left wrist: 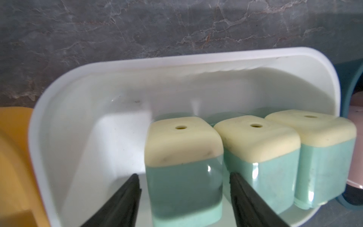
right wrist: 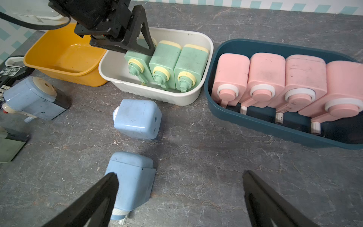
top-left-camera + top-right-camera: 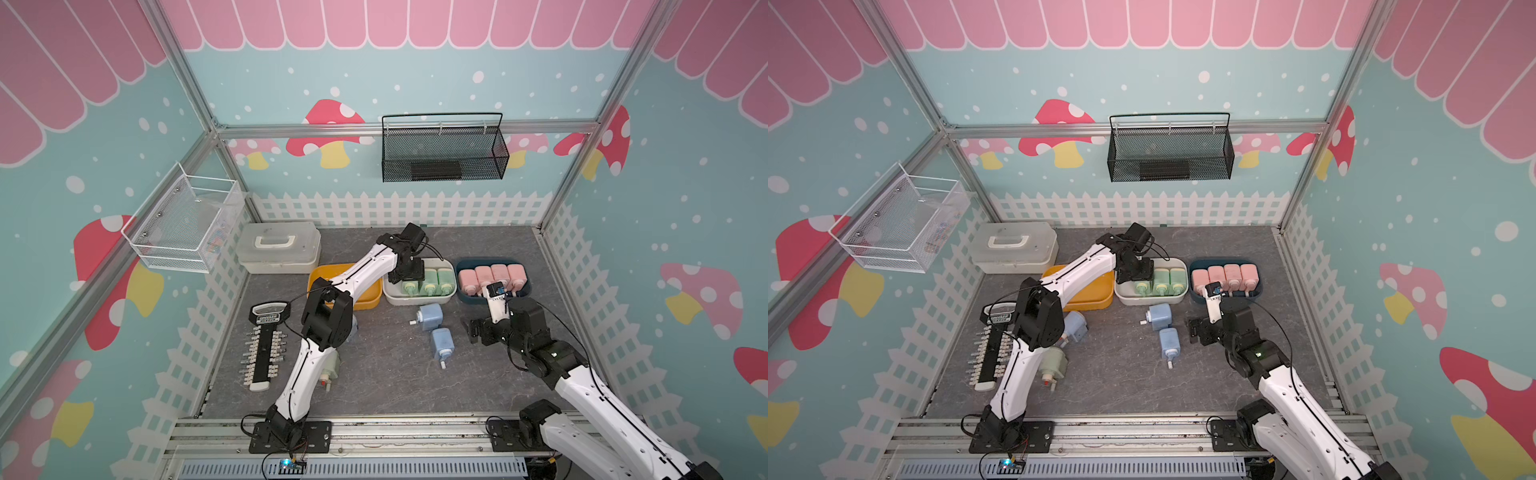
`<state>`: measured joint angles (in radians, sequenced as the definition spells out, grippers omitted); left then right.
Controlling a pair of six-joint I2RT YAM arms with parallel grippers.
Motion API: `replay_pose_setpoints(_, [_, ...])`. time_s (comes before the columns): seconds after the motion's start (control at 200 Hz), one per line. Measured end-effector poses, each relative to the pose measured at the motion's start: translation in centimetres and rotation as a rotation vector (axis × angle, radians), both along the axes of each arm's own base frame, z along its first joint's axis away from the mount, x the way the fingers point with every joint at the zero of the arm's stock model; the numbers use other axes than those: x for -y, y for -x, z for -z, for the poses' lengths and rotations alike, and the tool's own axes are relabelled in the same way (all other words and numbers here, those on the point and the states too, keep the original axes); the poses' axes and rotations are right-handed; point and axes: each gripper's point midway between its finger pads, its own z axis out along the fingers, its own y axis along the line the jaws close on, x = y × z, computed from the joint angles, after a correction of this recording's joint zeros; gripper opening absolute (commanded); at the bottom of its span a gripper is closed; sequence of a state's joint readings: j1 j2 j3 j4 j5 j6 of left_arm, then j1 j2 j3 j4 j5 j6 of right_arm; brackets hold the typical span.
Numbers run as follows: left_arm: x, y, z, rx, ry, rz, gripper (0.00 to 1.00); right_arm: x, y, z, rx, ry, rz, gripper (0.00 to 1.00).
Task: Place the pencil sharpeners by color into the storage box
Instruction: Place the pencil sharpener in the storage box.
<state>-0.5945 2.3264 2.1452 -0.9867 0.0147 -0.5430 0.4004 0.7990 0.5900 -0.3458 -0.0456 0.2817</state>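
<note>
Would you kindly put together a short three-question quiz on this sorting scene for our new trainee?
1. True or false: the yellow bin is full.
2. How many pink sharpeners lie in the dark blue bin? A) two B) four C) six
3. Fill in: the left gripper reaches into the ___ bin.

Key: 1. False, it is empty. 2. B. 3. The white bin.

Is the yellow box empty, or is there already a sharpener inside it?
Empty, as far as visible: the right wrist view shows only bare floor inside the yellow box; one corner is hidden.
</note>
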Motion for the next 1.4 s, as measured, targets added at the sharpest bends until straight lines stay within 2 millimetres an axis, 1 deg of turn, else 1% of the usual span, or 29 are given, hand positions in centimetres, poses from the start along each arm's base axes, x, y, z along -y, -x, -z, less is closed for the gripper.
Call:
replay_pose_setpoints(0.085, [-0.1,0.0,-1.1,0.024,0.007,0.009,0.9,0.0,0.0,0.2,-0.006,0.002,0.0,0.99])
replay_pose_setpoints(0.105, [-0.1,0.0,-1.4,0.028,0.01,0.01,0.97,0.0,0.0,0.2,-0.007,0.002,0.0,0.99])
replay_pose_setpoints(0.125, [0.0,0.0,-1.7,0.035,0.014,0.012,0.99,0.0,0.0,0.2,-0.009,0.002,0.0,0.99])
replay_pose_setpoints(0.2, [0.1,-0.1,-2.6,0.055,0.033,0.016,0.99,-0.1,0.0,0.3,-0.013,0.002,-0.003,0.99])
replay_pose_setpoints(0.295, [0.2,-0.3,-3.0,0.061,0.065,0.02,0.99,-0.2,0.0,0.5,-0.019,0.002,-0.006,0.99])
replay_pose_setpoints(0.5, [-0.1,-0.5,-2.1,0.031,0.105,0.016,0.99,-0.3,0.0,0.5,-0.023,-0.002,-0.013,0.99])
replay_pose_setpoints(0.866, [0.9,0.0,-1.6,0.007,0.144,0.023,0.99,-0.5,0.0,0.8,-0.035,-0.005,-0.019,0.98])
replay_pose_setpoints(1.091, [1.8,0.5,-0.7,-0.019,0.153,0.032,0.99,-0.5,0.0,0.8,-0.036,-0.006,-0.02,0.99])
replay_pose_setpoints(1.396, [2.2,0.8,-0.7,-0.034,0.173,0.032,0.99,-0.6,0.1,1.1,-0.047,-0.006,-0.026,0.99])
